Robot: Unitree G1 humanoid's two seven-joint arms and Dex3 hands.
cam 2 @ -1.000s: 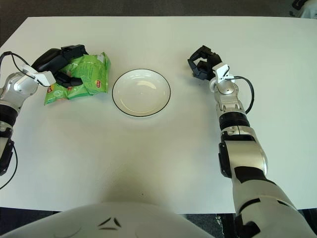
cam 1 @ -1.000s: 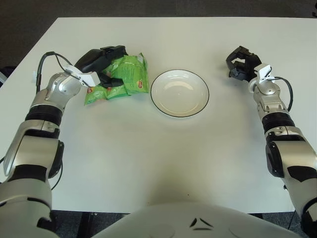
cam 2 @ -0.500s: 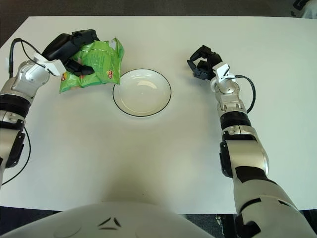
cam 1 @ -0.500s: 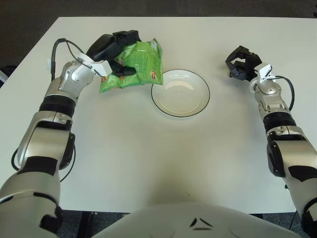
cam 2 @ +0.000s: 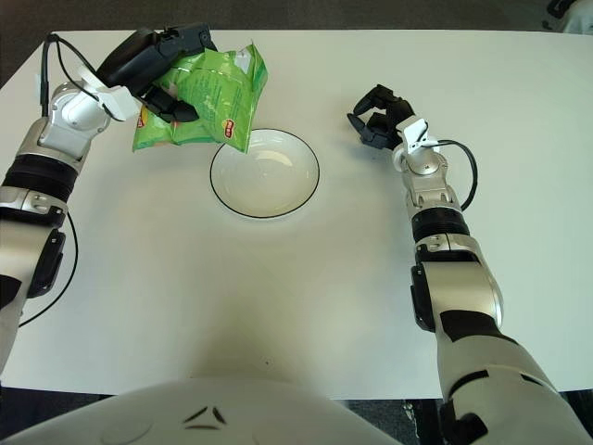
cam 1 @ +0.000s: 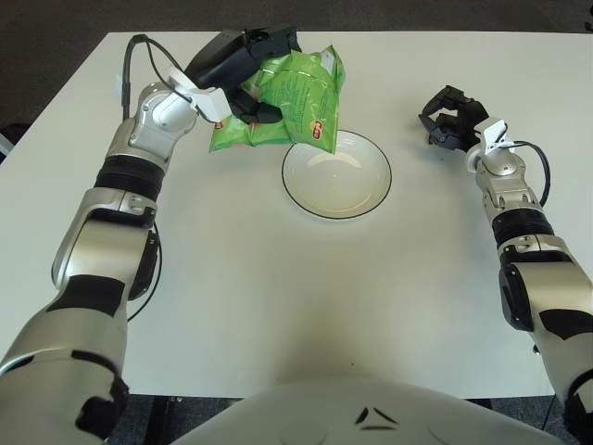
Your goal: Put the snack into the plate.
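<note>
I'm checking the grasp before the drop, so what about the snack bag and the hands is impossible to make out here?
- Both eye views: the left hand covers the green snack bag's upper left, hiding its contact points.
- The bag's print is too small to read.
- The bag overlaps the plate's far-left rim; its height above it is unclear.
- The right hand's palm faces away.

The snack (cam 1: 287,97) at upper left is a crinkled, glossy green foil bag. The plate (cam 1: 336,173) looks glazed and shiny. The counter (cam 1: 278,297) is smooth, matt white.
</note>
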